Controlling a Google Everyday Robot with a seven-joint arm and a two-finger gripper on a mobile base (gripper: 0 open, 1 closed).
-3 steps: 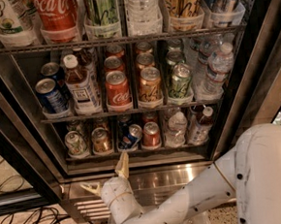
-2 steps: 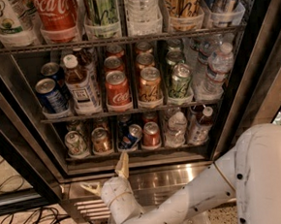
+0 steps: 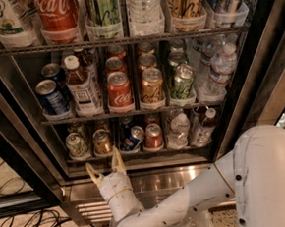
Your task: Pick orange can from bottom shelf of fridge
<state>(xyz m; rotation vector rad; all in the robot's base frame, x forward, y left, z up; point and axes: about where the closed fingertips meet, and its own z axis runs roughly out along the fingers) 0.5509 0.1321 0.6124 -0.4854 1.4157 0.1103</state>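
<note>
Camera view: I see the gripper (image 3: 104, 163) at lower centre-left of the frame, fingers spread and empty, before the steel base of the fridge (image 3: 177, 178). The orange can (image 3: 102, 142) stands upright on the bottom shelf (image 3: 136, 154), just above the gripper.

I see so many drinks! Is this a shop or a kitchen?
Probably a shop or office snack corner. The fridge is a big drinks cooler, with cans in rows, like the orange can on the bottom shelf. The open gripper sits just below that shelf.
</note>
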